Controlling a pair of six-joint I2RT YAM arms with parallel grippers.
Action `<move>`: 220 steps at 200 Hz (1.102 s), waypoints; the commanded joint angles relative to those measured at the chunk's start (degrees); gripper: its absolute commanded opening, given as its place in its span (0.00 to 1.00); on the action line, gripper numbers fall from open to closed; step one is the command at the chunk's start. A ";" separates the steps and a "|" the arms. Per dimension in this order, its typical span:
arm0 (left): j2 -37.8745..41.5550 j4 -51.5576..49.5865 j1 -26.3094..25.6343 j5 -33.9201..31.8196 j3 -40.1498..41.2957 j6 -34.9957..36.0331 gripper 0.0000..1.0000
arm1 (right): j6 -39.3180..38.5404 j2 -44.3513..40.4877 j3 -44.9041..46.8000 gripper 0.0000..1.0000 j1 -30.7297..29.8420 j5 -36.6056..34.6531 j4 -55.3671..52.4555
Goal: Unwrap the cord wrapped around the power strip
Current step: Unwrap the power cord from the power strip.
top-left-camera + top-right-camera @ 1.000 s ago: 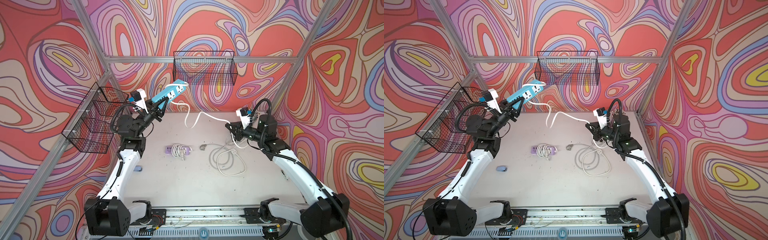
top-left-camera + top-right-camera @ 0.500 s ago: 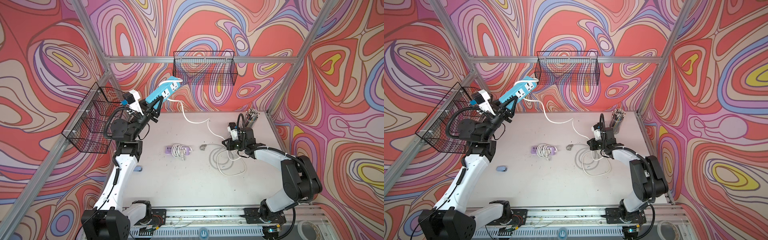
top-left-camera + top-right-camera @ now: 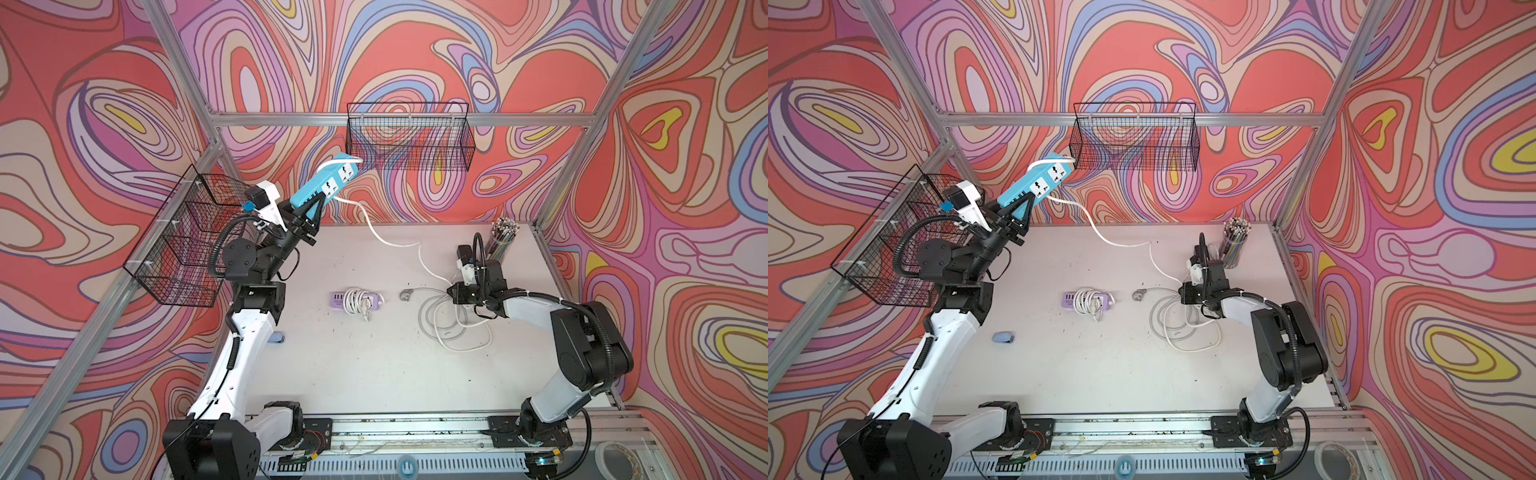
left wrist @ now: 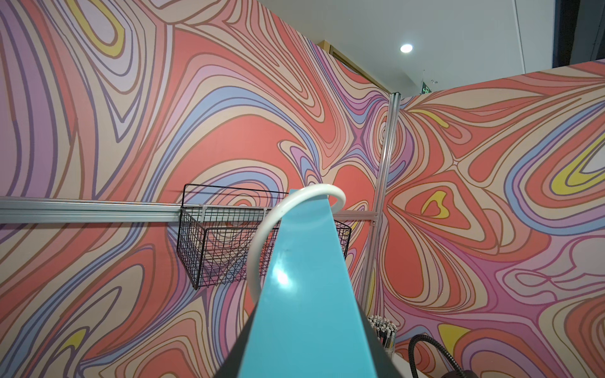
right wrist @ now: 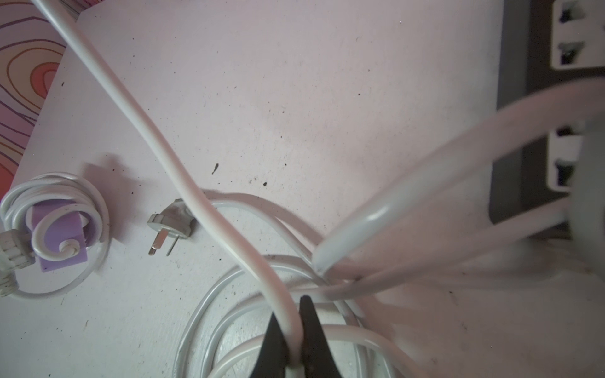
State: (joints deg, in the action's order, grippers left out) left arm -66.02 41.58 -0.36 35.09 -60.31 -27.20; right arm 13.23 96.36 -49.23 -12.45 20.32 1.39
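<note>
Power strip (image 3: 328, 185), blue, hangs tilted in the air above the bench's (image 3: 374, 374) 11 o'clock corner, clamped in the left claw (image 3: 312, 206). One loop of its white cord (image 3: 401, 244) curls round the far end. The rest drops toward 3 o'clock, where the right claw (image 5: 289, 314) pinches it.

We see the blue power strip (image 3: 328, 185) raised in the air, tilted upward, sockets facing out to the front right. Its white cord (image 3: 376, 232) curves round the strip's far end, then trails down into loose coils on the table (image 3: 374, 374).
</note>
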 commanded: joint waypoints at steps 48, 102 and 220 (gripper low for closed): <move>0.69 5.52 0.52 -0.92 -0.04 -0.79 0.00 | 2.75 1.87 -3.36 0.00 0.30 0.76 -2.26; -1.73 7.21 0.45 1.40 -0.90 -3.99 0.00 | -0.92 -8.69 -4.45 0.67 0.24 6.35 -2.53; -6.21 7.05 -4.90 8.00 -4.44 -8.24 0.00 | -8.93 -16.18 -17.20 0.98 -7.30 20.31 14.89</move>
State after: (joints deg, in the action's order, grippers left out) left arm -72.12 44.34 -3.11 40.88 -61.76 -34.41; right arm 7.81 77.56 -62.87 -15.09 35.73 6.76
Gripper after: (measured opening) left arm 0.327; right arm 0.984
